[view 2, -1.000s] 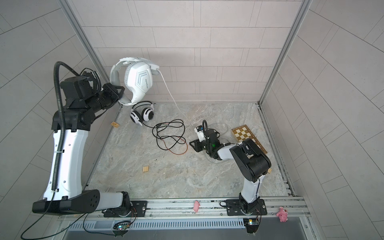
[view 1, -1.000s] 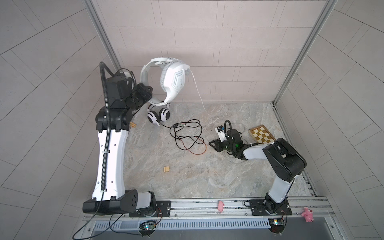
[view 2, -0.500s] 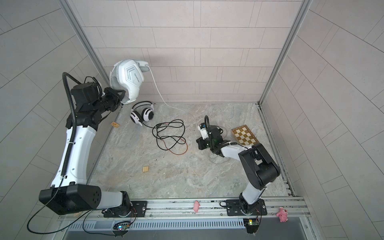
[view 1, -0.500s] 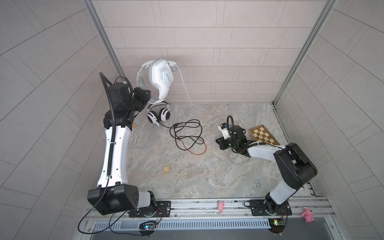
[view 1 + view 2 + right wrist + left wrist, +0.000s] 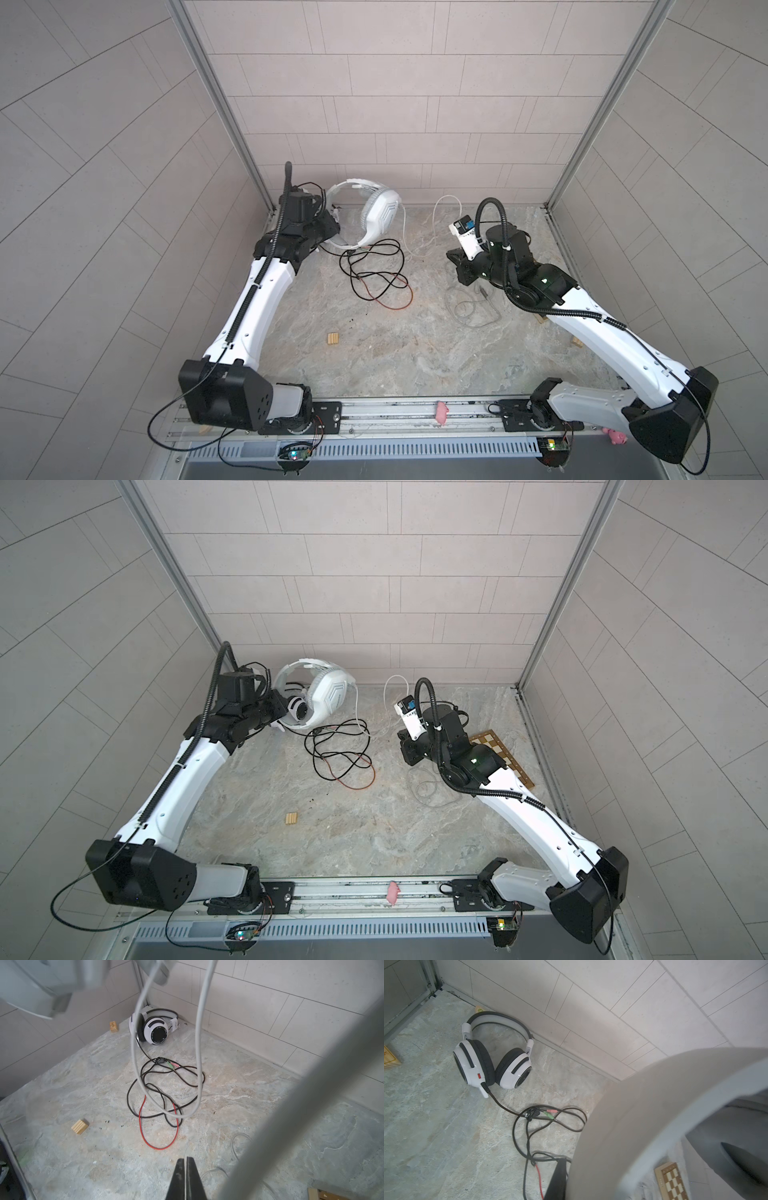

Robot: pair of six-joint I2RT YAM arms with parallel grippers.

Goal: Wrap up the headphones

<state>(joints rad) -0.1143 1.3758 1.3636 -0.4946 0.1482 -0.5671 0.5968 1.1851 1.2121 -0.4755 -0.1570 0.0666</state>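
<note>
your left tool (image 5: pixel 328 232) gripping the pale-grey angular plastic headset (image 5: pixel 380 212) aloft, your right tool (image 5: pixel 184 1162) pinched closed, whitish cable (image 5: pixel 198 1043) drooping nearby

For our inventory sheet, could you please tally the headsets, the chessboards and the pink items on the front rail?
Headsets: 2, the pale-grey headset and the white-and-black headset.
Chessboards: 1, the chessboard.
Pink items: 2, the middle pink item and the right-hand pink item.
Total: 5.
</note>
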